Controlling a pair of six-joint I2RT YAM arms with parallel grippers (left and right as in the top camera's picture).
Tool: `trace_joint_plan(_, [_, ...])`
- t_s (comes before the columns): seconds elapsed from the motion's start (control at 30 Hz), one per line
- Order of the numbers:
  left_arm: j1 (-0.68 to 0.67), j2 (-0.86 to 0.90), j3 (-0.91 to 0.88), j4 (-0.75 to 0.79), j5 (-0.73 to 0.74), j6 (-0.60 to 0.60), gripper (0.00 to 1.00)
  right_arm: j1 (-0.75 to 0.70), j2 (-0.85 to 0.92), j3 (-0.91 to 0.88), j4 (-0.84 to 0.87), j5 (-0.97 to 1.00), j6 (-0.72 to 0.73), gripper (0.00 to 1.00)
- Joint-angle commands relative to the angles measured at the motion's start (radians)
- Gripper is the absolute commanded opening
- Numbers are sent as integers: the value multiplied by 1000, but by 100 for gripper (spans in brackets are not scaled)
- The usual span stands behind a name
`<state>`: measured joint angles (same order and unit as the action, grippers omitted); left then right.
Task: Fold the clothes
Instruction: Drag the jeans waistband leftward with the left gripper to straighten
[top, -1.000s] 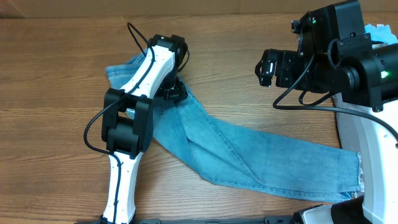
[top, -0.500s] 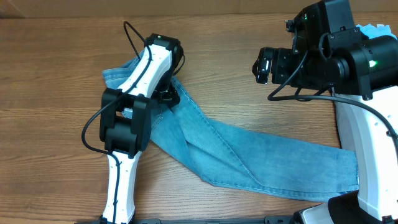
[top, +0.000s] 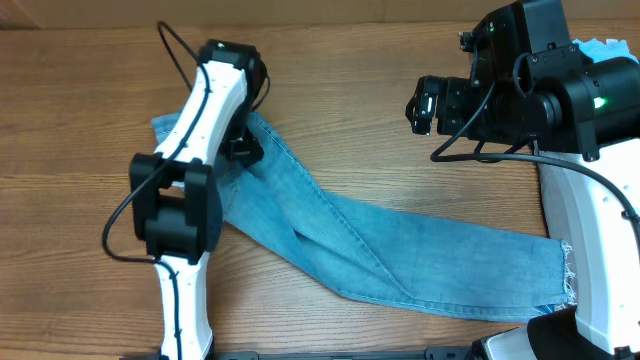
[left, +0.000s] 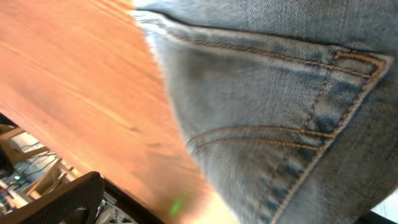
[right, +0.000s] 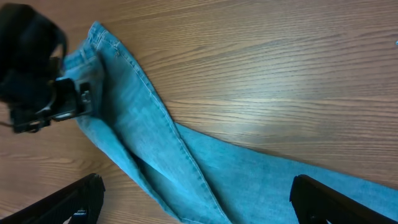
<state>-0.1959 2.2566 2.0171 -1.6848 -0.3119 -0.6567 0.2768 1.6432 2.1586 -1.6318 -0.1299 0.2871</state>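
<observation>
1. Jeans of light-blue denim lie on the wooden table. They run on a slant from the waist at the upper left to the frayed hem at the lower right, just beside the right arm's white base.
2. Left gripper is raised at the waist end, with the left arm reaching over the cloth. Its wrist view is filled with denim and a back pocket's curved orange stitching, but the jaws are open and do not pinch the cloth.
3. Right gripper hangs above bare wood, well apart from the jeans. In its wrist view the two dark fingers sit at the bottom corners — spread wide, holding nothing.
</observation>
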Motion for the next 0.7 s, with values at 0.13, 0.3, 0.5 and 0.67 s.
trace_joint_plan(0.13, [53, -84, 16, -6, -9, 27, 100, 3, -5, 8, 0, 6, -2, 100])
trace_joint_plan(0.3, [107, -107, 14, -6, 7, 49, 100, 3, -5, 8, -2, 6, -3, 100])
trace_joint_plan(0.5, [220, -146, 12, -6, 61, 85, 100, 3, -5, 8, -1, 6, -3, 100])
trace_joint_plan(0.67, [266, -243, -28, -6, 61, 81, 100, 3, -5, 8, 5, 5, -2, 100])
